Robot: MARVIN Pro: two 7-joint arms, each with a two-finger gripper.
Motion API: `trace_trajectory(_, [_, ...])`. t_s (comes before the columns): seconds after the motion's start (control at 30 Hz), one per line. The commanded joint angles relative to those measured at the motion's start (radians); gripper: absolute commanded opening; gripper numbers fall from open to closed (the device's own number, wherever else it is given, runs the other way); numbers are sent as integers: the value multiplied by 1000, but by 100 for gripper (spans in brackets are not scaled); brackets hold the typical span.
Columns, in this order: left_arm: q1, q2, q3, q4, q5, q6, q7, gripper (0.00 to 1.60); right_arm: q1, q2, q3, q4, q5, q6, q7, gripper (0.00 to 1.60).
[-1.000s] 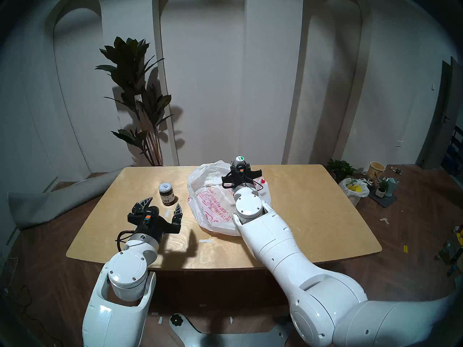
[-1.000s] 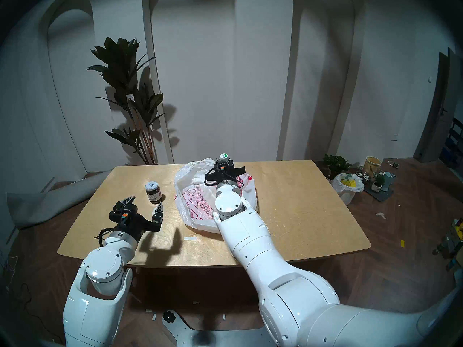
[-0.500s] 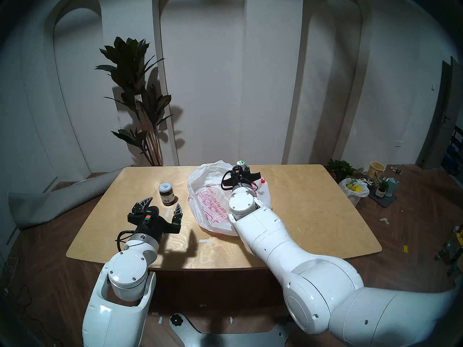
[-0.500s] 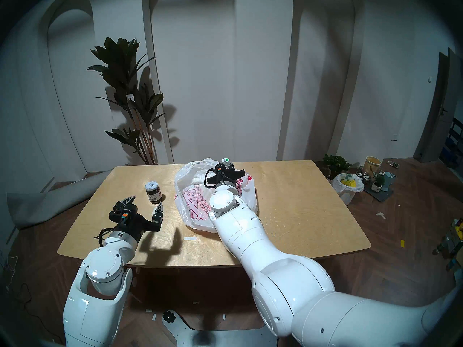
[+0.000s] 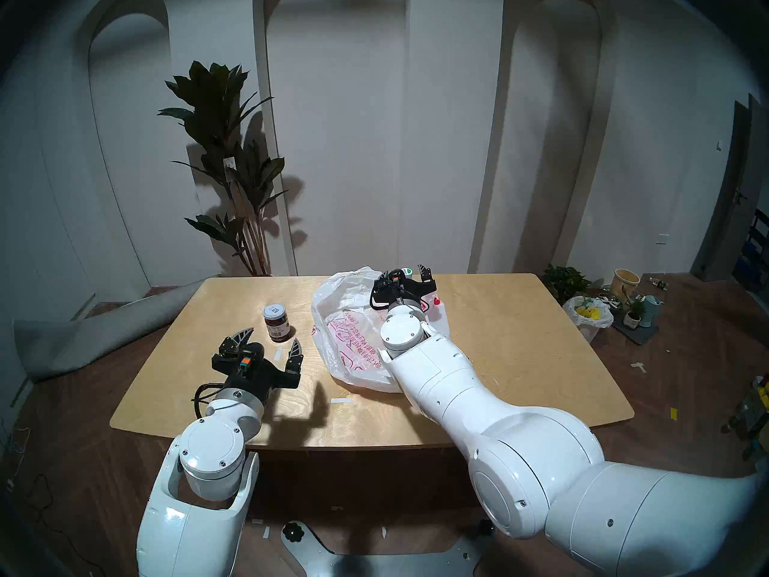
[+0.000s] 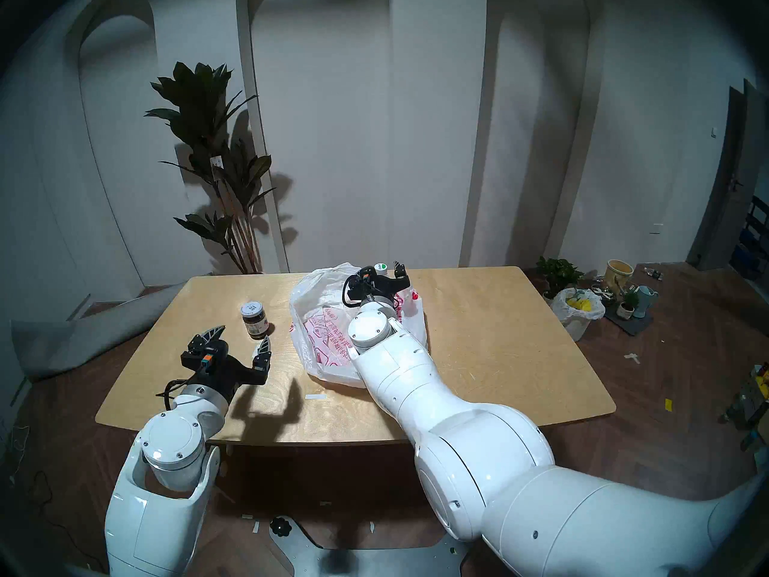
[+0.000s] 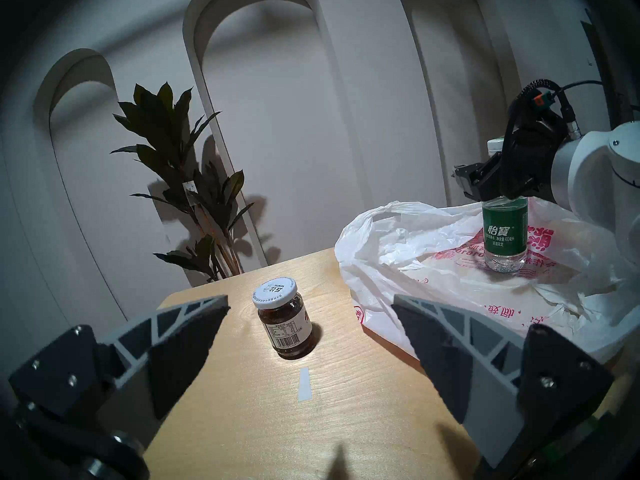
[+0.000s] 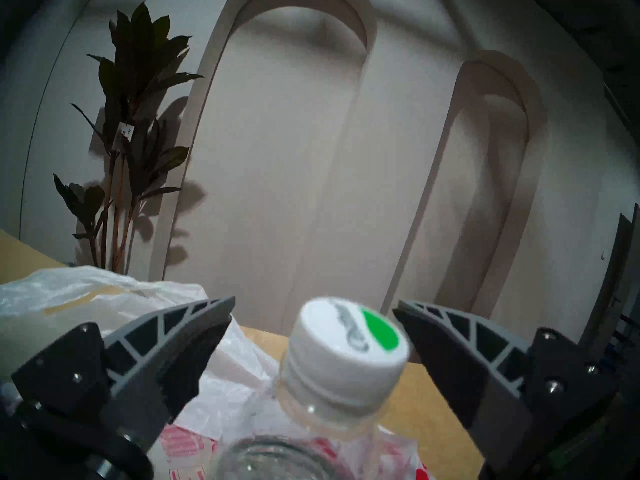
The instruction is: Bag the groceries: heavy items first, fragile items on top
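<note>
Near edge of the tabletop (image 5: 520, 368): left gripper (image 5: 270, 343), fingers spread wide and empty, hovering above the surface. Just beyond it, the dark jar (image 5: 276, 323) stands upright on the bare wood beside a strip of tape (image 5: 278, 354). Farther right, the white bag (image 5: 345, 314) lies crumpled; the water bottle (image 7: 505, 233) stands upright on it. Right gripper (image 5: 405, 274), wide apart, flanks the bottle's cap without touching it. Behind: potted plant (image 5: 226, 155)

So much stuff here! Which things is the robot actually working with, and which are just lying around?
In the job:
- water bottle
- dark jar
- printed white bag
- left gripper and right gripper, both open

Just lying about:
- tall plant
- small bag with yellow things
- floor pots
</note>
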Motion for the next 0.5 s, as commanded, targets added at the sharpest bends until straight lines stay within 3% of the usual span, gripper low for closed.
trace_trajectory(0.0, [-7, -1, 0, -17, -1, -5, 1, 160, 66, -24, 16, -109, 18, -87, -14, 160])
trace_trajectory(0.23, [-8, 0, 0, -14, -1, -4, 1, 160, 128, 4, 74, -183, 50, -138, -53, 160])
trace_trajectory(0.27, [-8, 0, 0, -14, -1, -5, 1, 160, 133, 38, 106, -212, 63, -147, -71, 160])
trace_trajectory(0.4, [-9, 0, 0, -14, -1, -5, 1, 160, 100, 107, 160, -260, 77, -130, -98, 160])
trace_trajectory(0.47, [-9, 0, 0, -13, -1, -5, 1, 160, 63, 130, 239, -267, 78, -115, -120, 160])
